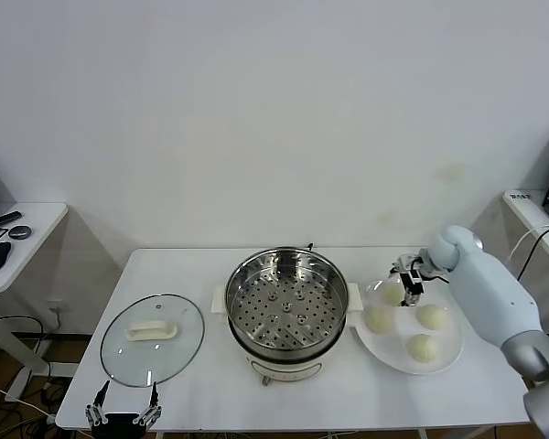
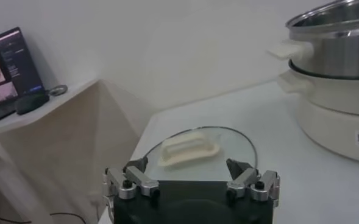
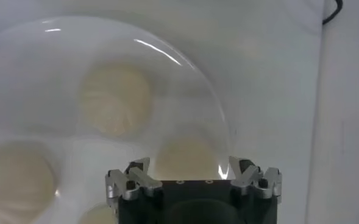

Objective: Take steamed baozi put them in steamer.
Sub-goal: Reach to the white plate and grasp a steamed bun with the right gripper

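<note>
- I have the right gripper (image 1: 409,278) hanging over the far-left part of the plate (image 1: 444,355), fingers spread wide and holding nothing.
- Four baozi (image 1: 423,347) sit on that plate, to the right of the steamer (image 1: 285,302); none is in the pot yet, so I judge the task to be at its very start.
- The relation that matters: the far-left bun (image 1: 391,293) lies directly under my right fingers — the wrist view looks straight down on the buns, with one bun (image 3: 188,155) just ahead of the open fingertips (image 3: 138,167).
- The buns are round domes, so there is no long axis to line up with; a straight drop with the jaws straddling the dome should do.
- The right arm is plainly the nearer one. The left gripper (image 1: 123,412) is parked at the near-left table (image 1: 192,402) edge, just in front of the glass lid (image 1: 152,339), fingers also apart and empty — well away from the plate.
- The steamer is uncovered, its perforated tray bare, just left of the plate, so I expect a short carry leftward once a bun is held.
- Risk as I see it: soft dough, so squeezing too hard could dent it.
</note>
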`<control>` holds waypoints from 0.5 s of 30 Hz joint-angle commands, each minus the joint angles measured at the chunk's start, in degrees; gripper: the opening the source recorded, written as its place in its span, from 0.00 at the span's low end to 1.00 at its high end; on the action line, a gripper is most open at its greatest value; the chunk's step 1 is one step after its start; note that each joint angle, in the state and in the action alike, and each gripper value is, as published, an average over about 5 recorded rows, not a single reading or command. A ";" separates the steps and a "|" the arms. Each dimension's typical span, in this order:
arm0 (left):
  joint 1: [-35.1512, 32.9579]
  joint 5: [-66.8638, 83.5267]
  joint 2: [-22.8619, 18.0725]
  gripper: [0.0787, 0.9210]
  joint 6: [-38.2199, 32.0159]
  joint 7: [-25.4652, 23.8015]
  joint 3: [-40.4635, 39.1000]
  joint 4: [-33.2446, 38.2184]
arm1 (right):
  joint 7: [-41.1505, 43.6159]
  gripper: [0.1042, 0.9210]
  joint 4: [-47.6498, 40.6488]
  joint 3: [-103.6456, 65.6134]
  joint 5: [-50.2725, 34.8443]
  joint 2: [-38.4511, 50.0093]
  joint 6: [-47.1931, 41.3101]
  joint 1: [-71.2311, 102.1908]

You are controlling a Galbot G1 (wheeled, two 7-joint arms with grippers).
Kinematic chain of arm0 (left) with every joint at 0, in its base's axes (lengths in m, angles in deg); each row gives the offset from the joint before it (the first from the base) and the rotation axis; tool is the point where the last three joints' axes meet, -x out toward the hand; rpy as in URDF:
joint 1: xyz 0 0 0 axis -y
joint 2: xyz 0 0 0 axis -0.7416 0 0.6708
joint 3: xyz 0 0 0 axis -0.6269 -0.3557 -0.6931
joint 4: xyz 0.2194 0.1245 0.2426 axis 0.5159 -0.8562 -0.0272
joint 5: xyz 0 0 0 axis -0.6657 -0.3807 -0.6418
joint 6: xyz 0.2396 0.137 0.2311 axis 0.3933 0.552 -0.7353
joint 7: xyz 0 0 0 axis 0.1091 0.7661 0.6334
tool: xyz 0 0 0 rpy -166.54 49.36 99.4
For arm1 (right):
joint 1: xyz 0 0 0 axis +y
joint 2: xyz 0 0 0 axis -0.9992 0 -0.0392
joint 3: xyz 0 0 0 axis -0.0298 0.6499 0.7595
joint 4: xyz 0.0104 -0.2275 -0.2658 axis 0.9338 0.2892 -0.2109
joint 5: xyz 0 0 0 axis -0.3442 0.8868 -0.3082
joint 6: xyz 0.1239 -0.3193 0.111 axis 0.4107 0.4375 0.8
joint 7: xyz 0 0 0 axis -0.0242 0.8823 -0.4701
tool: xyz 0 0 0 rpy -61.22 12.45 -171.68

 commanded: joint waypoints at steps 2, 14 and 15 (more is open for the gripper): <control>-0.02 -0.02 -0.02 0.88 0.05 0.00 -0.01 -0.08 | 0.16 0.88 -3.09 0.48 2.17 -2.10 0.77 -1.15; 0.11 0.27 -0.14 0.88 0.09 -0.23 -0.08 0.12 | -1.34 0.88 -4.05 -1.05 4.82 -2.54 0.92 -0.59; 0.14 0.52 -0.16 0.88 0.15 -0.29 -0.07 0.19 | -1.52 0.88 -4.27 -1.25 5.08 -2.66 0.98 -0.59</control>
